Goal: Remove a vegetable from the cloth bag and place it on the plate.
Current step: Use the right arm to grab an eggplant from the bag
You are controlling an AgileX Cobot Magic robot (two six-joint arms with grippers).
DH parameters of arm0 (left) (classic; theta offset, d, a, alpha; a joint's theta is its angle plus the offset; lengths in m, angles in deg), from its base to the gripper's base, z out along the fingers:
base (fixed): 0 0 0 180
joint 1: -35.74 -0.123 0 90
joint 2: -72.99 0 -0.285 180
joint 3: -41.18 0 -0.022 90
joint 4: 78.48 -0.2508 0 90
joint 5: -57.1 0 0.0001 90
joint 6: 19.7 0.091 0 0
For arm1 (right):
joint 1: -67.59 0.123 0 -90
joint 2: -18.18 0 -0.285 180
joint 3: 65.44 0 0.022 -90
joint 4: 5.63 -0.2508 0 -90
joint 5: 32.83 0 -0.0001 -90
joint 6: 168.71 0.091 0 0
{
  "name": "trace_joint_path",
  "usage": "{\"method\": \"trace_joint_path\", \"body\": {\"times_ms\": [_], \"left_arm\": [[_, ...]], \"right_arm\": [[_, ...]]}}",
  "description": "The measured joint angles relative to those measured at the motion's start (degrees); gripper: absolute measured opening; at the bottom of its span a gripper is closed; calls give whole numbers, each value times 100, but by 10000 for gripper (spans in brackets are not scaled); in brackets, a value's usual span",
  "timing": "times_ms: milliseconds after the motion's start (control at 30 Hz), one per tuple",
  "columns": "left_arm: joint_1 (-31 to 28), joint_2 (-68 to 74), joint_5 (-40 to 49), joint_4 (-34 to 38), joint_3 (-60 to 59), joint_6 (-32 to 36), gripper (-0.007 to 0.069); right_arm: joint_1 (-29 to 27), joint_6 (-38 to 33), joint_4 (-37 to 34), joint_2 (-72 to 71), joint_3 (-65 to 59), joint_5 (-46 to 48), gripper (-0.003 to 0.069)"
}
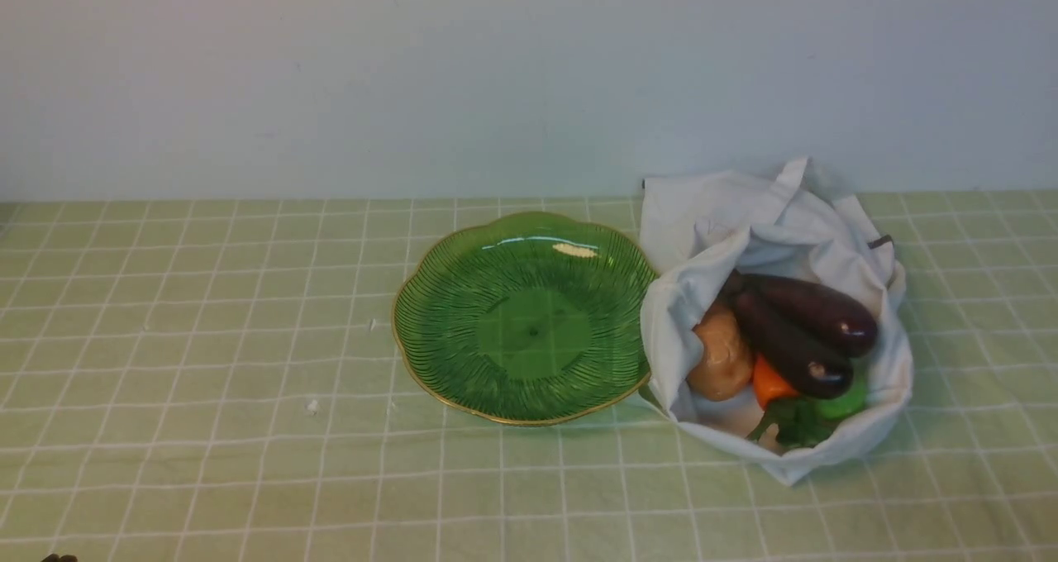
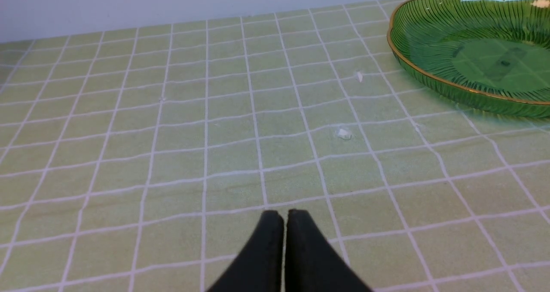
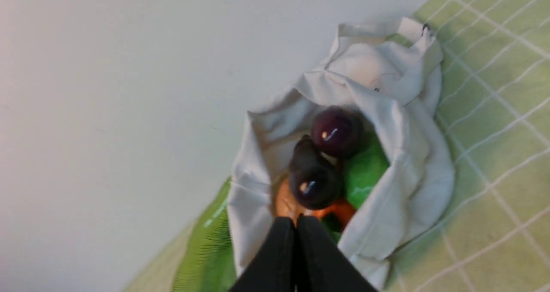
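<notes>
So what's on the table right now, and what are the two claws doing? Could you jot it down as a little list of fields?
plate: green glass, gold rim, empty
cloth bag: white, open, next to the plate on the robot's right
inside bag: slim eggplant, plumper eggplant, potato, orange pepper, green vegetables
left gripper: shut, holding nothing, over the tablecloth
right gripper: shut, holding nothing, pointed at the bag's mouth
progress: nothing taken out yet

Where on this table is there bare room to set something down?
Left of the plate, the checked tablecloth is bare but for white specks. The strip in front of plate and cloth bag is free. The plate holds nothing. Crowded: the plate-bag seam and the bag's vegetable-filled mouth.
</notes>
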Motion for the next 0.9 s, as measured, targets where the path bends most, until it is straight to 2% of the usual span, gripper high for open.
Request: {"method": "trace_joint_path", "body": {"times_ms": [133, 233, 300, 367, 400, 533, 600, 733, 800, 900], "left_arm": [[0, 0, 0, 0, 0, 0, -5], [0, 0, 0, 0, 0, 0, -5], [0, 0, 0, 0, 0, 0, -5], [0, 0, 0, 0, 0, 0, -5], [0, 0, 0, 0, 0, 0, -5], [0, 0, 0, 0, 0, 0, -5], [0, 0, 0, 0, 0, 0, -5], [0, 0, 0, 0, 0, 0, -5], [0, 0, 0, 0, 0, 0, -7], [0, 0, 0, 0, 0, 0, -8]], "right_arm": [[0, -5, -572, 0, 0, -147, -15], [0, -423, -656, 0, 204, -100, -15], [0, -1089, -552, 5, 860, -99, -15], [0, -1375, -467, 50, 1177, -99, -15], [0, -1823, -227, 259, 1706, -62, -15], [0, -2216, 530, 1172, 2739, 570, -15], [0, -2191, 1172, 2164, 3296, 1568, -15], [0, -1955, 1885, 3718, 3763, 2699, -15], [0, -1931, 1943, 4564, 3964, 2982, -13], [6, -2295, 1570, 5703, 4307, 3052, -5]]}}
